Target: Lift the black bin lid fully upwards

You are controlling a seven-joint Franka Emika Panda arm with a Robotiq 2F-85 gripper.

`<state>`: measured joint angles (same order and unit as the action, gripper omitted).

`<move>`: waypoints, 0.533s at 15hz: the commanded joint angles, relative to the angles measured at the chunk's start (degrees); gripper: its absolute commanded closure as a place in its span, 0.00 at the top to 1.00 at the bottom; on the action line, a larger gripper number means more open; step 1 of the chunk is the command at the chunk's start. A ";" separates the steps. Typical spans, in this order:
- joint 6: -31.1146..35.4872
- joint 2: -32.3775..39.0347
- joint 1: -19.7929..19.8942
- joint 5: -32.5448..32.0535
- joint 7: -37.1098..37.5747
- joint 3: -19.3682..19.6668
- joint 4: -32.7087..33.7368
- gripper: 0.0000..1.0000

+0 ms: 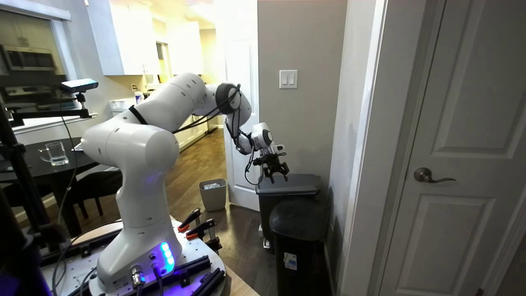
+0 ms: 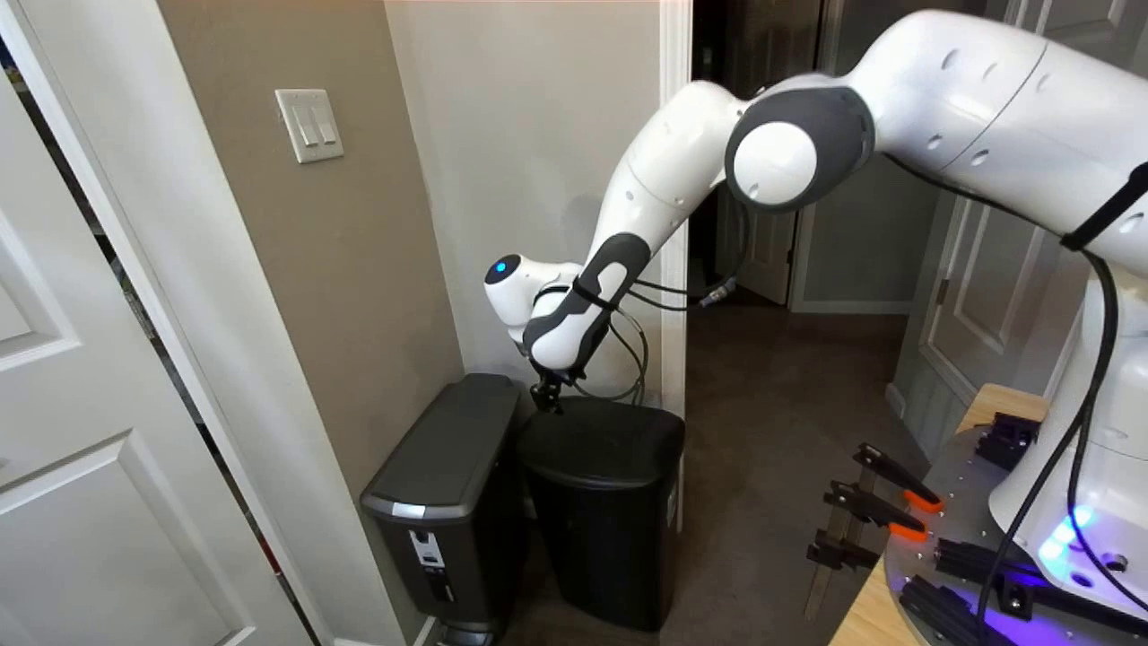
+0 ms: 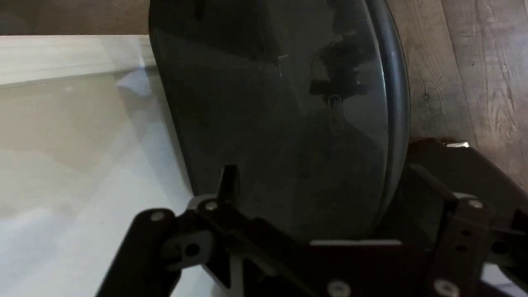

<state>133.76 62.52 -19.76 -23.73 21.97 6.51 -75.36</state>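
Beige-grey walls (image 1: 304, 45) are closing in a tight corner over dark wood floor (image 1: 244, 246); double light switch (image 1: 288, 79) is sitting above. Black bin lid (image 2: 605, 441) is lying down on its tall black bin (image 2: 596, 547), curved front edge showing in the wrist view. Dark grey step bin (image 2: 421, 556) is standing right beside it, own lid down too, crowding that side. Pale side wall (image 3: 74, 165) is running close along the lid's straight edge. Claw (image 1: 279, 178) is hanging from the robot arm (image 2: 659, 179) at the bins, released, fingers spread wide. In the wrist view one finger (image 3: 229, 185) is showing over the lid near the straight edge, the other over the step bin; contact with the lid, can't tell. Grey wastebasket (image 1: 213, 200) with pale stuff inside is standing near a white door (image 1: 240, 57). Orange-tipped clamps (image 2: 888, 471) are jutting from the wooden worktop (image 2: 874, 619) under the arm.
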 commanded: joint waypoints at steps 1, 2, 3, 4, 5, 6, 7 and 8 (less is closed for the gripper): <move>1.58 13.44 1.85 2.03 -5.93 -0.81 13.50 1.00; 1.76 16.26 2.06 2.42 -7.17 -0.96 16.41 1.00; 1.22 18.88 2.12 2.90 -8.23 -0.96 19.54 1.00; 0.24 21.47 3.21 2.31 -9.11 -2.60 23.27 1.00; -0.01 23.22 3.32 2.48 -10.03 -3.03 25.65 1.00; -0.34 24.80 3.36 2.33 -10.71 -3.51 27.91 1.00; 1.02 23.08 2.36 3.82 -11.39 -2.37 25.09 1.00; 1.40 22.55 2.23 3.82 -11.64 -2.35 24.10 1.00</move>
<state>135.22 85.12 -17.70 -22.29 14.52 4.39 -52.07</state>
